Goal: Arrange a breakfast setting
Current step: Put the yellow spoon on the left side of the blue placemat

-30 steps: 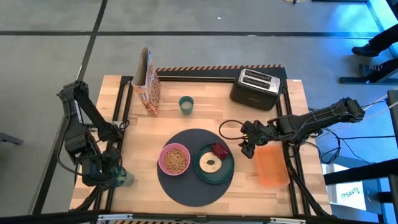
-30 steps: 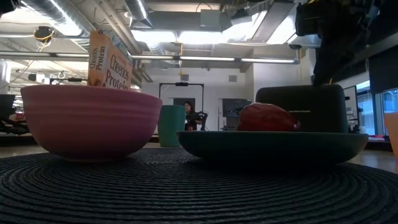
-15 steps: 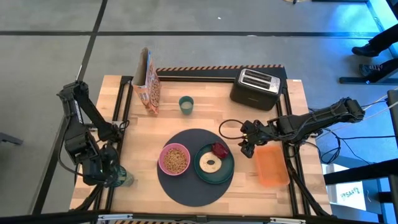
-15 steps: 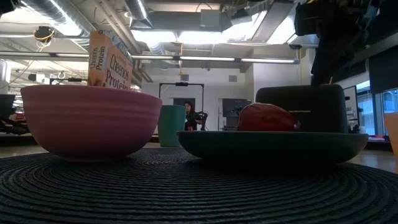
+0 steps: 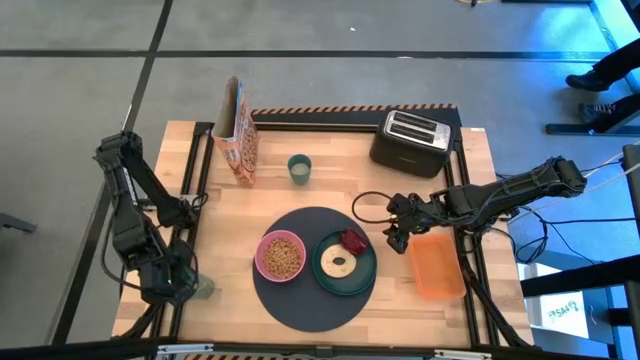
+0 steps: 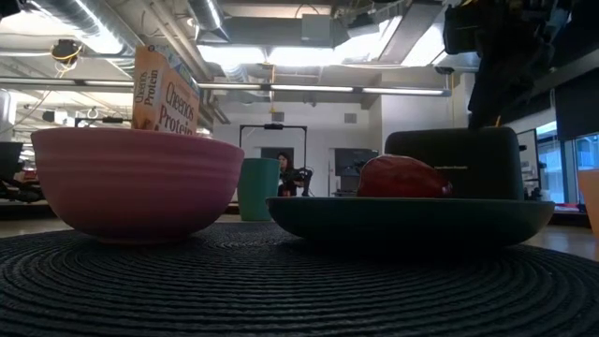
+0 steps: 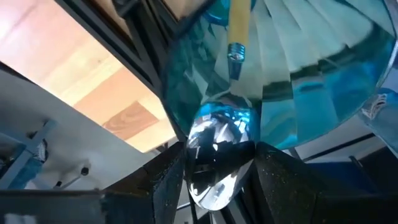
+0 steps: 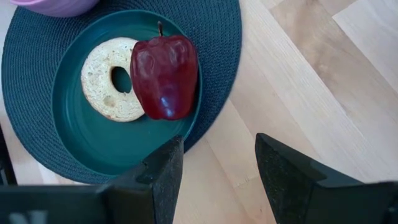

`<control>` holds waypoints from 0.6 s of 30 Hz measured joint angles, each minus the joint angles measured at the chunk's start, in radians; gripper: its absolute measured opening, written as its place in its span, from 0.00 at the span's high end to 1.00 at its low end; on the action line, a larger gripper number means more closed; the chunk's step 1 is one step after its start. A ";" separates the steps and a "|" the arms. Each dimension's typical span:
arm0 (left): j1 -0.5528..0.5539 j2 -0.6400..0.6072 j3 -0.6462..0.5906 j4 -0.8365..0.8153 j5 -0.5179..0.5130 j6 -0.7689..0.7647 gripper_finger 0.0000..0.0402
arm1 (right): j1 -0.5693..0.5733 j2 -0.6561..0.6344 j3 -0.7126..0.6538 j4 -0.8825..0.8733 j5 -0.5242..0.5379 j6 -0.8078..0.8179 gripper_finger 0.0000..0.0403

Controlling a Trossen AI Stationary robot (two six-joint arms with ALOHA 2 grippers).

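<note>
Lab; exposed ceiling ducts [image 6: 140, 23]

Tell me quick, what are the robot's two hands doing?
Left hand: open, near the glass.
Right hand: open, holding nothing.

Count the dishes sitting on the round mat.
2: the pink bowl on the mat's left half, and the dark-green plate beside it on the right half. None appears hidden.

Wooden table [image 5: 290, 205] carries a dark mat [image 5: 305, 300], green cup [image 5: 299, 167], cereal box [image 5: 238, 132], black toaster [image 5: 410, 142] and orange tray [image 5: 437, 266].
</note>
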 joint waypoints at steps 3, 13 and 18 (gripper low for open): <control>0.000 0.000 -0.007 0.020 0.012 -0.016 0.53 | 0.000 0.000 0.000 0.000 0.000 0.000 0.53; 0.000 -0.001 -0.007 0.073 0.025 -0.023 0.70 | 0.000 0.000 0.000 0.000 -0.018 -0.008 0.53; 0.013 -0.001 -0.007 0.078 0.047 -0.025 0.78 | 0.000 0.000 0.000 0.000 -0.018 -0.008 0.53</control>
